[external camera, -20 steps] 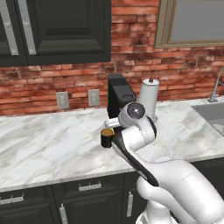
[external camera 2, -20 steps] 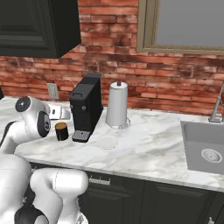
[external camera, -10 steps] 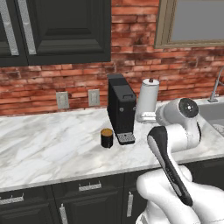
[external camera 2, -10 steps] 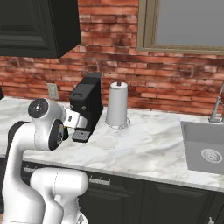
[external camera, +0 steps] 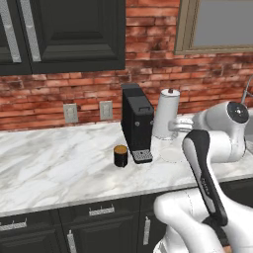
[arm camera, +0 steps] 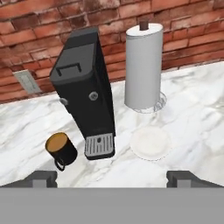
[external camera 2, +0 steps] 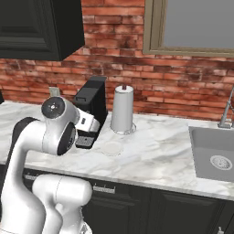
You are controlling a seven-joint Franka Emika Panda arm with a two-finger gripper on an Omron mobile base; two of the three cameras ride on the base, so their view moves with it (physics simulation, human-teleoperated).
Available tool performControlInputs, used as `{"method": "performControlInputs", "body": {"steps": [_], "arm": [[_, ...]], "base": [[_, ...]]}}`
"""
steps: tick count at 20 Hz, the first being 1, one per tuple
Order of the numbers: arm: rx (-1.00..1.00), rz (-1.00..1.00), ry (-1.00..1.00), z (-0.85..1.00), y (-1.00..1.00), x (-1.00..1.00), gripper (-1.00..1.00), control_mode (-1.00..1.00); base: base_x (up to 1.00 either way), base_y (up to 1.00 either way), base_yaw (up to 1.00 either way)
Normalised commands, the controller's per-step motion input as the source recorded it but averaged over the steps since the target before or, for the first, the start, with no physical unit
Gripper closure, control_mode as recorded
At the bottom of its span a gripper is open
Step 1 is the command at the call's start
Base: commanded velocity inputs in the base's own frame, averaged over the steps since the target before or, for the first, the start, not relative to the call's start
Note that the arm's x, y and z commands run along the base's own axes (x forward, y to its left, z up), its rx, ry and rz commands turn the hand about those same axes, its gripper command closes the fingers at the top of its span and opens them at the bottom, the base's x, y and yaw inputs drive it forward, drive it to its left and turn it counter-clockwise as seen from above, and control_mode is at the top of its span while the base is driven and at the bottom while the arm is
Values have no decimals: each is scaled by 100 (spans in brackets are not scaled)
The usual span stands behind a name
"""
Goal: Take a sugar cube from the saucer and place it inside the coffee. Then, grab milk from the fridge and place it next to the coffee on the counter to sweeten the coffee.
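The coffee (arm camera: pixel 61 148), a dark cup with a brown top, stands on the white marble counter (arm camera: pixel 197 109) just left of the black coffee machine. The round white saucer (arm camera: pixel 150 142) lies right of the machine with its top bare. My gripper (arm camera: pixel 112 178) is open, its fingertips (arm camera: pixel 42 178) spread wide, held back above the counter's front edge and facing the machine. From the left base view the cup (external camera: pixel 120 155) and the saucer (external camera: pixel 173 154) sit left of my hand (external camera: pixel 178 124). The sugar cube, the milk and the fridge are out of view.
A black coffee machine (external camera: pixel 137 121) stands between cup and saucer, with a paper towel roll (external camera: pixel 165 113) behind the saucer. A sink (external camera 2: pixel 214 155) with a faucet (external camera 2: pixel 226 112) lies far right. Dark cabinets (external camera: pixel 64 34) hang above; wall outlets (external camera: pixel 70 112) sit left.
My arm has swung from over the cup to the right side of the counter and pulled the hand back. The cup, the saucer and the machine have stayed put.
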Motion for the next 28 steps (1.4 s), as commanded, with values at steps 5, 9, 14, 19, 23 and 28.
{"method": "performControlInputs", "body": {"steps": [5, 9, 14, 19, 23, 28], "arm": [[0, 0, 0, 0, 0, 0, -100, 100], [0, 0, 0, 0, 0, 0, -100, 100], [0, 0, 0, 0, 0, 0, -100, 100], [0, 0, 0, 0, 0, 0, -100, 100], [0, 0, 0, 0, 0, 0, -100, 100], [0, 0, 0, 0, 0, 0, -100, 100]], "base": [[-91, 0, 5], [-90, 0, 22], [-75, 0, 36], [-41, 1, 40], [-4, 13, 60], [3, 20, 70]]}}
